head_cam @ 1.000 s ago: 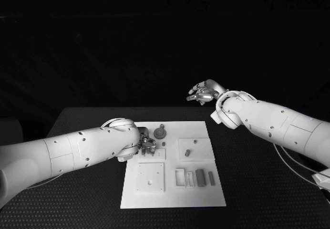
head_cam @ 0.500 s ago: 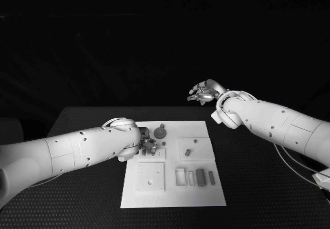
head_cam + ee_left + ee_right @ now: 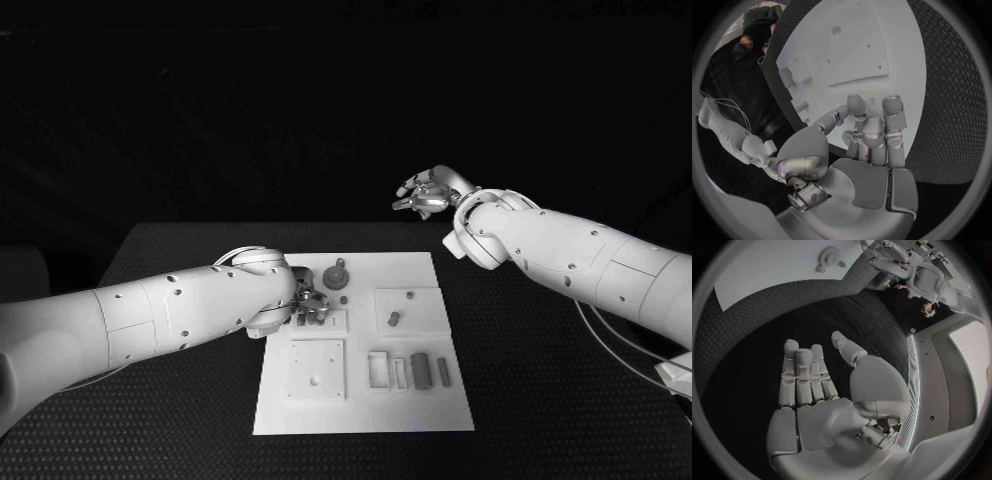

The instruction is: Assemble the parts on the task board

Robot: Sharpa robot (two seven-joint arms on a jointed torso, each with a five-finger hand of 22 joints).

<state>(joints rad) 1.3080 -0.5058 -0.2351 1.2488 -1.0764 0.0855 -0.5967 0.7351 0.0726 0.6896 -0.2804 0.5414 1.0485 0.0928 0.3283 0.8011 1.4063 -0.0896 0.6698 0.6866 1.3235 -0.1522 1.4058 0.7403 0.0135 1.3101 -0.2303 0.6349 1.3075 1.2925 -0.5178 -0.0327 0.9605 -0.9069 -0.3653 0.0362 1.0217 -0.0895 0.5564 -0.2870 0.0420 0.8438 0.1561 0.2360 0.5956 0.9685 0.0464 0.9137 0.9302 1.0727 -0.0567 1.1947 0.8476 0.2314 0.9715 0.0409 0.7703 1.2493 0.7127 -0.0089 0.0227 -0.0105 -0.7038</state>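
Note:
The white task board (image 3: 364,408) lies in the middle of the black table. My left hand (image 3: 309,305) hovers low over its far-left corner, fingers curled down onto a small square plate (image 3: 330,322). In the left wrist view the left hand (image 3: 861,137) has thumb and fingertips drawn together, with no part clearly seen between them above the board (image 3: 898,55). My right hand (image 3: 423,195) is raised beyond the board's far edge, and in its wrist view the right hand (image 3: 817,390) holds nothing, fingers straight.
A round gear-like part (image 3: 336,278) stands at the board's far edge. A square plate (image 3: 408,310) carries a short peg (image 3: 394,320); another plate (image 3: 316,370) and several bars (image 3: 420,371) lie nearer me. Black table (image 3: 548,400) surrounds the board.
My left hand has edged slightly toward the board's middle, still low over the small plate. The right hand has stayed raised where it was.

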